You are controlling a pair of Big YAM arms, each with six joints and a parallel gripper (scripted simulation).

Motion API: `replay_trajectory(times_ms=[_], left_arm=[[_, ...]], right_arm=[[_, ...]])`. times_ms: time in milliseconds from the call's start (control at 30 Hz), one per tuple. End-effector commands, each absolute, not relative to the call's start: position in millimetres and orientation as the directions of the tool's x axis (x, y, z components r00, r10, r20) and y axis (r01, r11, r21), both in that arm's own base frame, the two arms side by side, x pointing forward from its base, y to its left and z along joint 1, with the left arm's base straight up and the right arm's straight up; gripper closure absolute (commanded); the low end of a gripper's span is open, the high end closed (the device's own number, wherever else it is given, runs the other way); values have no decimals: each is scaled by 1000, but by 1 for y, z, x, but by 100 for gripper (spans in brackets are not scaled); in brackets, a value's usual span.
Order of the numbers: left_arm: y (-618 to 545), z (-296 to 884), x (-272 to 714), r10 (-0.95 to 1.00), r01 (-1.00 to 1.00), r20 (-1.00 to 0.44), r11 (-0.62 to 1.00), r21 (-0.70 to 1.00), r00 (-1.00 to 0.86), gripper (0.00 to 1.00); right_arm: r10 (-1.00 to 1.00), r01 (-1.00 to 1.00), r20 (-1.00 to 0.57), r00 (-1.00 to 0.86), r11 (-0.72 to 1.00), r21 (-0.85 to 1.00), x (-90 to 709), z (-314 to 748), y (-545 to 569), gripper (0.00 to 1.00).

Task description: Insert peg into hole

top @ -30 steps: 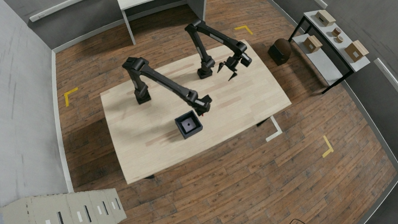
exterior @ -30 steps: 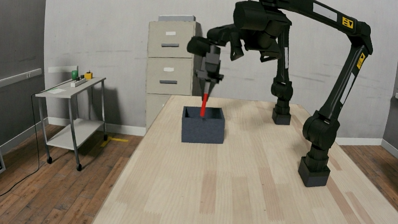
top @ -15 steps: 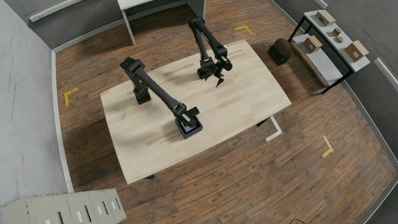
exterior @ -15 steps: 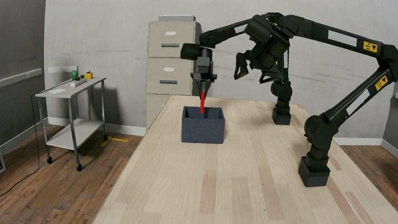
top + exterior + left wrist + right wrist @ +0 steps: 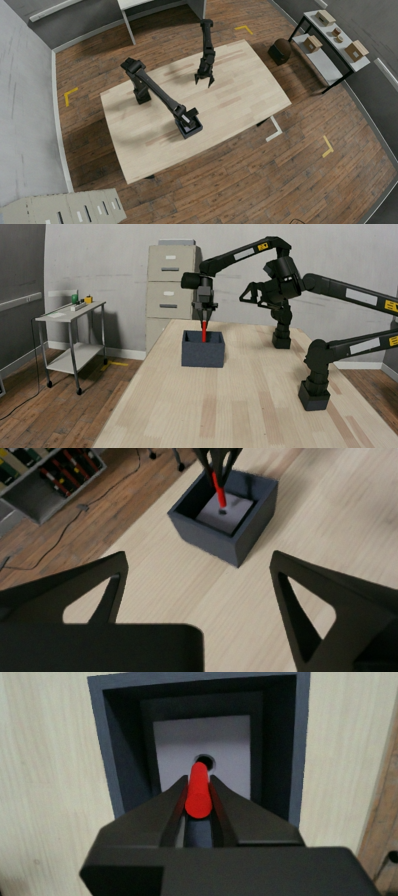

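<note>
One rectangular worktop (image 5: 234,111) (image 5: 167,396) (image 5: 155,563) (image 5: 50,772) of pale, strip-grained wood supports one square, open box (image 5: 192,134) (image 5: 202,354) (image 5: 207,543) (image 5: 106,737), dark blue-grey and matte. Its bottom carries one light grey, square plate (image 5: 187,128) (image 5: 232,518) (image 5: 175,742) with one round hole (image 5: 222,512) (image 5: 205,763). One smooth, red, cylindrical peg (image 5: 204,332) (image 5: 220,495) (image 5: 199,792) stands upright, partly within the box walls, lower end near the hole; contact cannot be determined. Of two black claws, the right claw (image 5: 190,124) (image 5: 204,327) (image 5: 216,488) (image 5: 199,783) is nearly closed, clamping the peg; the left claw (image 5: 203,85) (image 5: 249,302) (image 5: 199,558) is fully open, holding nothing.

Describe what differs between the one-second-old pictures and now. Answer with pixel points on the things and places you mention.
The right gripper (image 5: 204,326) (image 5: 199,783) has carried the red peg (image 5: 204,331) (image 5: 219,492) (image 5: 198,794) over the open box (image 5: 193,134) (image 5: 203,354) (image 5: 210,543) (image 5: 299,747) and turned it upright. The left gripper (image 5: 204,81) (image 5: 199,558), open, has swung across the table. Nothing was released; the box stayed put.
</note>
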State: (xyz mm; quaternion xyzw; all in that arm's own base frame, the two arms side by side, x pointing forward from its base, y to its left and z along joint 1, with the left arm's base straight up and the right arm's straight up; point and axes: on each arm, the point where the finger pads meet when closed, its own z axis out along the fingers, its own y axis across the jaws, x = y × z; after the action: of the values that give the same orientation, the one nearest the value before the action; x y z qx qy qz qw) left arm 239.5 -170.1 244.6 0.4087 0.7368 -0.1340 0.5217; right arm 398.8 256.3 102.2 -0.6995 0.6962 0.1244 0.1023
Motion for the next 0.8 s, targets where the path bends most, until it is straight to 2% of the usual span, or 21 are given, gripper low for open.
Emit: replay_trajectory(times_ms=[0, 33, 200, 567, 633, 767], left_arm=[[-179, 257, 239, 328, 689, -931, 712, 133, -160, 0], [-183, 258, 235, 270, 680, -949, 728, 92, -160, 0], [-195, 259, 221, 91, 662, -986, 749, -26, -142, 0], [-194, 271, 223, 98, 656, -989, 755, 1, -112, 0], [-194, 271, 223, 98, 657, -989, 754, 0, -112, 0], [-194, 271, 223, 98, 657, -989, 754, 0, -112, 0]], right_arm=[[-945, -1000, -327, -1, -5, 17, 407, 99, 254, 93], [-938, -1000, -346, 14, -5, -26, 417, 116, 259, 93], [-940, -1000, -340, 9, -5, -11, 413, 108, 257, 93], [-940, -1000, -340, 15, -6, -26, 408, 111, 254, 93], [-936, -998, -351, 25, -6, -56, 426, 120, 262, 93], [-941, -999, -338, 16, -5, -31, 407, 107, 252, 93]])
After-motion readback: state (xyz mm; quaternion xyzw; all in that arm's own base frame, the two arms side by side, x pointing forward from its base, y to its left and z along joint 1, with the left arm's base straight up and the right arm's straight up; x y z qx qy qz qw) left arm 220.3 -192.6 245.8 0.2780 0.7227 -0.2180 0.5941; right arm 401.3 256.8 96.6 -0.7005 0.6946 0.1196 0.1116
